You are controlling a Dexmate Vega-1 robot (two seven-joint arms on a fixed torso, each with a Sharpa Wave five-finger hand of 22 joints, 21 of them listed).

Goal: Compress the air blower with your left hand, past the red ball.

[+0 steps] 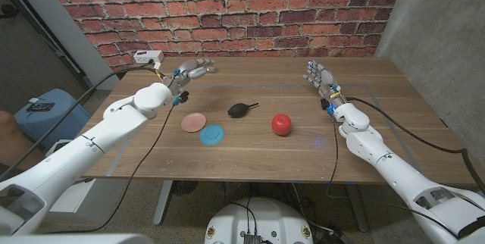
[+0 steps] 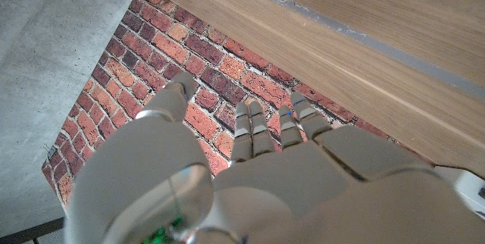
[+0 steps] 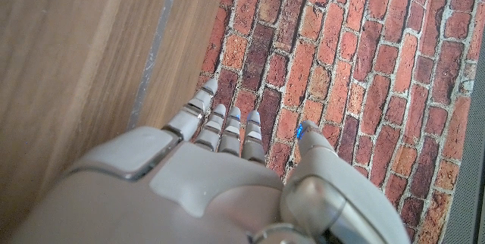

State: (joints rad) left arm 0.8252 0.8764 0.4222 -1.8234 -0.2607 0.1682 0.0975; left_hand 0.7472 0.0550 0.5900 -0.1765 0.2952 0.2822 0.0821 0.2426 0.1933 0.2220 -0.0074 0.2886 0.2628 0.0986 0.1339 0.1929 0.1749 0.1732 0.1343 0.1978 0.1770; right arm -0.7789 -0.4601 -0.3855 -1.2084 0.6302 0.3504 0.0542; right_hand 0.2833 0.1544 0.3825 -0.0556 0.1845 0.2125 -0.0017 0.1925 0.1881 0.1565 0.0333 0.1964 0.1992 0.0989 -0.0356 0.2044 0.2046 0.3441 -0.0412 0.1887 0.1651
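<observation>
The left hand [image 1: 191, 70] is hovering over the far left part of the table [image 1: 250, 164], fingers spread loosely and holding nothing; in its own wrist view the fingers [image 2: 250, 126] are reaching out toward the brick wall [image 2: 204, 70] with nothing between them. Across the table the right hand [image 1: 320, 76] is standing near the far right edge, fingers extended and likewise empty, its palm side showing in its wrist view against the wall. The air blower [image 1: 239, 109] is lying on its side near the middle of the table, a black bulb with a thin nozzle pointing toward the right, well apart from the left hand and nearer the robot than it. The red ball [image 1: 282, 123] is sitting to the blower's right, close but not touching. A pink disc [image 1: 194, 121] and a blue disc [image 1: 212, 133] are lying just beside each other on the blower's left, between it and the left arm. The blower looks like soft rubber, light and springy, so it is probably going to give easily under a squeeze and may scoot on the smooth wood; the round bulb is the place to wrap, not the nozzle. There is open wood between the hand and the bulb on the far side, giving a path that is avoiding the discs.
</observation>
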